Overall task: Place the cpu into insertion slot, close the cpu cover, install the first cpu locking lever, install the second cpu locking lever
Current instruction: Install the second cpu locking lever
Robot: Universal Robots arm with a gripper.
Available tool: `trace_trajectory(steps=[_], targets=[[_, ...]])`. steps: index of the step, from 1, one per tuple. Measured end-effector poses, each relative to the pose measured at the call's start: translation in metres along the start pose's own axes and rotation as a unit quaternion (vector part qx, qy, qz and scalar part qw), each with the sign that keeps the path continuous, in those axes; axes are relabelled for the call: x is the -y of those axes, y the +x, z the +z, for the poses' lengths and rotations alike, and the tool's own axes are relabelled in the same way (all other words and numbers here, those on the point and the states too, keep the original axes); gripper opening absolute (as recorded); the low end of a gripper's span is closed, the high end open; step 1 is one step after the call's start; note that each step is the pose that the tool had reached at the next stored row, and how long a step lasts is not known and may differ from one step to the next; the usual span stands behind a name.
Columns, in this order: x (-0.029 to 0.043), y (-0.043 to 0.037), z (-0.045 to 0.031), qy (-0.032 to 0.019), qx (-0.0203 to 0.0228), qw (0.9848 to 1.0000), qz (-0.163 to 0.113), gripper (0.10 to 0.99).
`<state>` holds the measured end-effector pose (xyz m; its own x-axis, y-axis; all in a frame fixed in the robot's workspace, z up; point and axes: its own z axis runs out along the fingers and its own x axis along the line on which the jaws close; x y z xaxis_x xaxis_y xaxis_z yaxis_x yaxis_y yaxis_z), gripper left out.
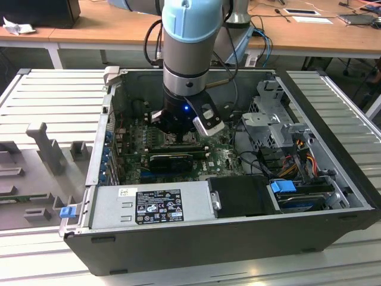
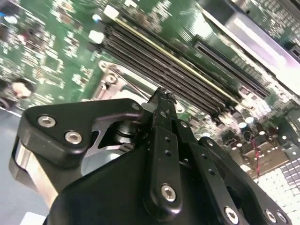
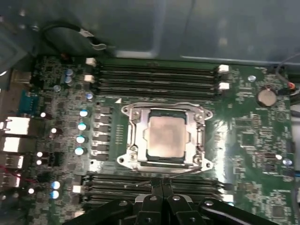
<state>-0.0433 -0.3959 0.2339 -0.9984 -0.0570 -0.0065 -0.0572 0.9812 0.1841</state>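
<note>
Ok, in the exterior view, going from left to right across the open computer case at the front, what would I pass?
Blue clip → grey power supply box with label → black box → blue tab → case's right wall.

Behind the open case runs a long wooden desk (image 1: 89,27) strewn with papers (image 1: 312,19) and cables (image 1: 262,42), a ribbed grey metal bench (image 1: 53,101) spreads underneath, grey moulded fixtures (image 1: 44,146) off to the exterior view's left.
</note>
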Motion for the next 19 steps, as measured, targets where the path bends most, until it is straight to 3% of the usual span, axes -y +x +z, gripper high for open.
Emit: trace_trajectory(steps=[5,7,10,19], targets=[[0.0002,0.0156,0.0058,-0.0035,-0.0007,1.0,-0.005,0.106],[0.0011,0.0237,0.014,-0.0044,-0.0013,1.0,-0.008,0.106],[0.0021,0.0252,0.0201,-0.0058,-0.0012,0.9999,-0.008,0.106],[0.0034,0.0294,0.0283,-0.0221,-0.0001,0.9997,-0.008,0.106]])
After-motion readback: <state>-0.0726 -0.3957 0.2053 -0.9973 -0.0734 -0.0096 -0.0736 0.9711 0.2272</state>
